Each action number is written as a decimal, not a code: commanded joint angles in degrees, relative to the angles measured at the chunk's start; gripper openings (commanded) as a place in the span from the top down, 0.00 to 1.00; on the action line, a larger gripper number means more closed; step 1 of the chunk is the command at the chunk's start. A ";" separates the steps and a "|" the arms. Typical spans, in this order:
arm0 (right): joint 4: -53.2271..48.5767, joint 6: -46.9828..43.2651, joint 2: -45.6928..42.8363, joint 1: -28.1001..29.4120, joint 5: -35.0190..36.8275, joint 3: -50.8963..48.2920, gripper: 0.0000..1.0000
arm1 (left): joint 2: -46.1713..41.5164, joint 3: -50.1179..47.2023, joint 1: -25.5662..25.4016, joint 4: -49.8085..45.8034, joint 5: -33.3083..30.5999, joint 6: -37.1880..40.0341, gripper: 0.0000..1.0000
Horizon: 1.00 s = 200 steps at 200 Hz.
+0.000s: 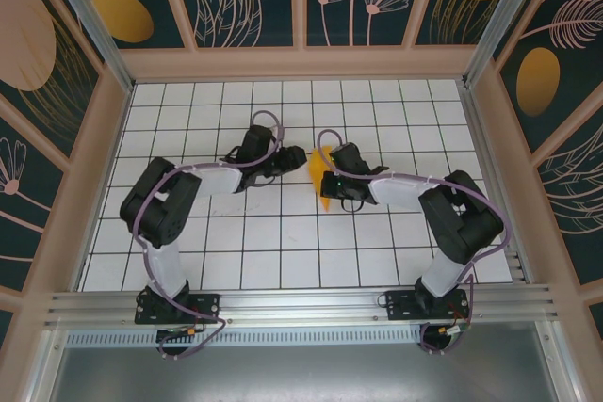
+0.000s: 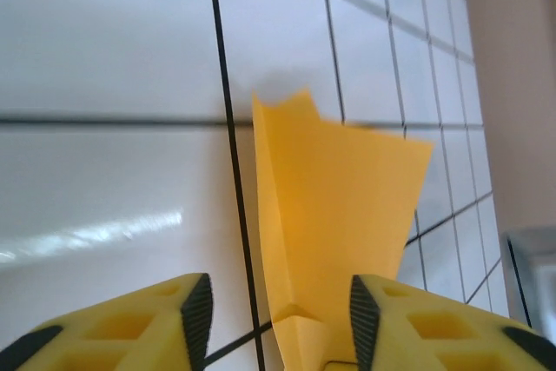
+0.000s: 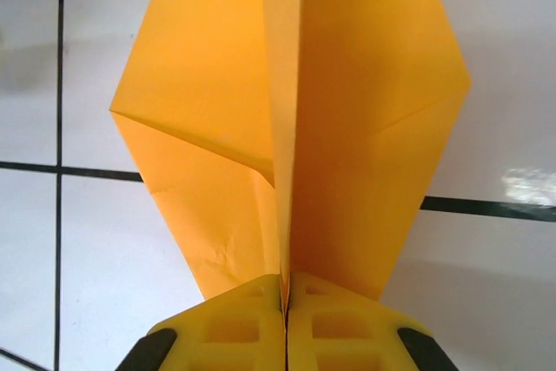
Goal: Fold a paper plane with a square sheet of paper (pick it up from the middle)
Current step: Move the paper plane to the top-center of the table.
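The square sheet of paper (image 1: 317, 174) is orange-yellow and folded into a pointed paper plane wedge, lying at the table's middle between both arms. My right gripper (image 3: 285, 288) is shut on the central fold of the paper (image 3: 365, 128), and the wings spread to either side above the yellow fingers. In the top view the right gripper (image 1: 332, 182) sits at the wedge's right side. My left gripper (image 2: 280, 319) is open, its ribbed pads standing apart on either side of the paper (image 2: 339, 206) without pinching it. From above the left gripper (image 1: 288, 159) meets the wedge from the left.
The white gridded table (image 1: 217, 251) is walled by wooden-framed panels (image 1: 104, 148) on three sides. An aluminium rail (image 1: 301, 306) carrying both arm bases runs along the near edge. Open tiles lie in front of and behind the grippers.
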 commanded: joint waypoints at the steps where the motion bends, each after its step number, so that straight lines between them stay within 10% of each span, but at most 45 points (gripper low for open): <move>1: -5.05 -1.75 0.52 0.98 6.66 3.17 0.94 | -5.06 -2.11 1.43 -5.72 -7.85 1.76 0.44; 157: -9.74 -0.24 10.83 2.07 12.34 12.51 0.84 | -11.22 -8.06 1.90 -10.80 -19.63 0.43 0.13; 200: -10.31 -0.01 11.87 2.09 13.19 13.80 0.94 | -12.04 -8.61 1.90 -11.90 -21.32 0.46 0.09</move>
